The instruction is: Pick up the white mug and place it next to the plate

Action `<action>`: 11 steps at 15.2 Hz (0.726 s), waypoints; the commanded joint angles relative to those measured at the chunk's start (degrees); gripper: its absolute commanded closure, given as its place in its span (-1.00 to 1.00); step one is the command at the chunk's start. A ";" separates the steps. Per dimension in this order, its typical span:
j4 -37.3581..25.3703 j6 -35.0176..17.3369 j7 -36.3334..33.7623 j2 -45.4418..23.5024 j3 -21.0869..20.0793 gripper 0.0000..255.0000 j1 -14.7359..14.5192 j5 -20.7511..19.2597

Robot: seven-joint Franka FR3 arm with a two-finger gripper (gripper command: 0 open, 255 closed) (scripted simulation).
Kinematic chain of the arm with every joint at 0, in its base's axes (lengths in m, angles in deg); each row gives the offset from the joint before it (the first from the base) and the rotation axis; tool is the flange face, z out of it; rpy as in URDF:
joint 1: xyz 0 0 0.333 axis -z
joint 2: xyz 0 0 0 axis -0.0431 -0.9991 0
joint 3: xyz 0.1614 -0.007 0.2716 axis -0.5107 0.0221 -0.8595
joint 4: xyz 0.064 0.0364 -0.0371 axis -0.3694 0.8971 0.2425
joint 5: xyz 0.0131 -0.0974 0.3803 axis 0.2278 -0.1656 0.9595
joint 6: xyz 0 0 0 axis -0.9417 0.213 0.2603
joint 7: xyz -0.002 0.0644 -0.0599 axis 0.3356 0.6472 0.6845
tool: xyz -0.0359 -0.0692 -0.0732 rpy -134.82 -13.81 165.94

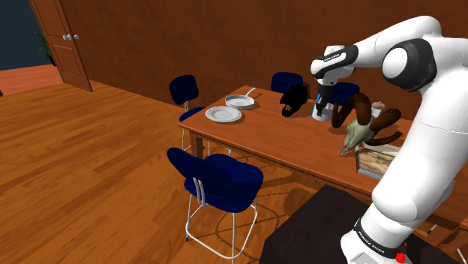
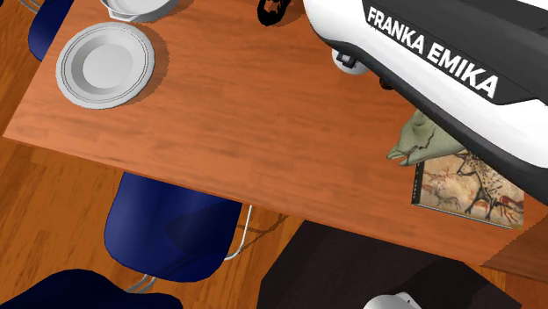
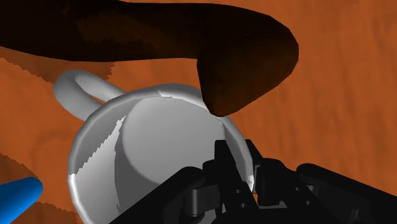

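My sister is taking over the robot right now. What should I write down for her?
Gripper: shut on the mug, clasping its rim on the side opposite the handle.
Mug: upright, beside a dark brown curved thing. I cannot tell if it is off the table yet.
Plate: on the table toward the second exterior view's left, well apart from the mug.
Done: the grasp.
Left: lift, carry to the plate, set down beside it, let go.

White, rounded Franka arm [image 1: 420, 150] with dark grey joints; black bands bearing white "FRANKA EMIKA" lettering [image 2: 430, 54]; all-black 2-finger gripper [image 3: 245, 173]; dark box stand [image 1: 307, 232] beneath.
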 commanded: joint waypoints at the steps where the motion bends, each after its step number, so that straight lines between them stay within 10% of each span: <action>1: -0.97 1.45 -0.12 0.53 0.02 1.00 -0.07 -0.25; 11: -4.86 6.76 -4.15 1.81 -1.66 1.00 -2.43 -0.91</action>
